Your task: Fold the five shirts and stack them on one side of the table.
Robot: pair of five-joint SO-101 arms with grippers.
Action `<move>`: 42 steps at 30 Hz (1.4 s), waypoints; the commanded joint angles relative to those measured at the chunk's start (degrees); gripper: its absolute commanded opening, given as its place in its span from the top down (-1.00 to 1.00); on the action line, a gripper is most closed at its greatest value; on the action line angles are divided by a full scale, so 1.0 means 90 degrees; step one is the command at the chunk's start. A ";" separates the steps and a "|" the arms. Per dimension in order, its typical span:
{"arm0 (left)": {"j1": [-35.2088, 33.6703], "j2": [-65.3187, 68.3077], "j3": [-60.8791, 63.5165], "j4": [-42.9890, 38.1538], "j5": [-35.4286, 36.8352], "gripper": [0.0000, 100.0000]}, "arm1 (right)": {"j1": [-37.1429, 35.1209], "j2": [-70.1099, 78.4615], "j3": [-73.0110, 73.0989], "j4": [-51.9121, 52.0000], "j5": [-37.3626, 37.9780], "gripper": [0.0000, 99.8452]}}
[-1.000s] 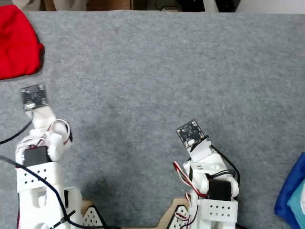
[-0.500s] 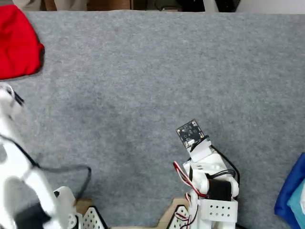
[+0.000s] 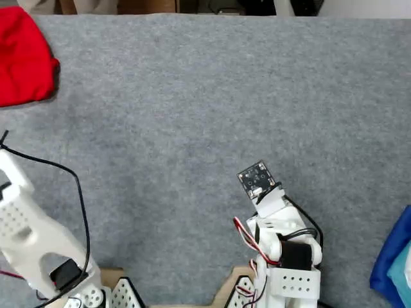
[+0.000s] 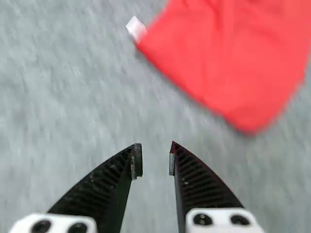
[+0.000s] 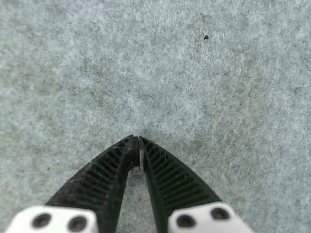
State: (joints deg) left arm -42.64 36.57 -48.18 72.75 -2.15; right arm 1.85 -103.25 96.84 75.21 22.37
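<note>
Left gripper (image 4: pixel 153 160), tips slightly apart, hangs over the desk (image 3: pixel 212 96) near the red shirt (image 4: pixel 228 58) at 10 o'clock. My right gripper (image 5: pixel 139 145) is pressed together; blue shirt (image 3: pixel 392 256) at 4 o'clock.

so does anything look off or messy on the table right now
Nothing spilled or damaged. The red shirt lies at the far left corner with its white tag sticking out, and blue cloth sits bunched at the near right edge, not a neat stack.
</note>
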 commanded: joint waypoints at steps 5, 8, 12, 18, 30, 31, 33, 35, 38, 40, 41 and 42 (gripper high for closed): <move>-0.0264 0.2779 -0.2823 -0.2530 -0.0029 0.78 | -0.0122 -0.0689 -0.0005 0.0049 -0.0039 0.99; -0.0215 0.3824 -0.3350 -0.3233 -0.0068 0.79 | -0.0122 -0.0689 -0.0005 0.0049 -0.0039 0.99; -0.0088 0.4830 -0.3780 -0.3497 -0.0361 0.79 | -0.0122 -0.0689 -0.0005 0.0049 -0.0039 0.99; 0.0059 0.5514 -0.3917 -0.3194 -0.0781 0.80 | -0.0112 -0.0689 -0.0005 0.0049 -0.0039 0.99; 0.0225 0.5514 -0.3927 -0.2393 -0.0791 0.96 | -0.0083 -0.0679 -0.0005 0.0049 -0.0010 0.99; 0.0225 0.5504 -0.3937 -0.2383 -0.0781 0.96 | -0.0083 -0.0679 -0.0005 0.0049 -0.0010 0.99; 0.0225 0.5436 -0.4230 -0.2081 -0.0781 0.96 | -0.0083 -0.0679 -0.0005 0.0049 -0.0010 0.99; 0.0264 0.5289 -0.4737 -0.1377 -0.0781 0.96 | -0.0083 -0.0679 -0.0005 0.0049 0.0000 0.99; 0.0449 0.4996 -0.5343 -0.0225 -0.0781 0.96 | -0.0083 -0.0679 -0.0005 0.0049 0.0000 0.99; 0.0547 0.4518 -0.5255 0.0303 -0.0781 0.96 | -0.0083 -0.0679 -0.0005 0.0049 0.0000 0.99; 0.0557 0.4234 -0.5255 0.0615 -0.0781 0.96 | -0.0083 -0.0679 -0.0005 0.0049 0.0000 0.99; 0.0547 0.4010 -0.5255 0.0947 -0.0781 0.96 | -0.0083 -0.0679 -0.0005 0.0049 0.0000 0.99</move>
State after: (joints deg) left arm -38.86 81.49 -92.92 73.98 -8.92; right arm 1.85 -103.25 96.84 75.21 22.37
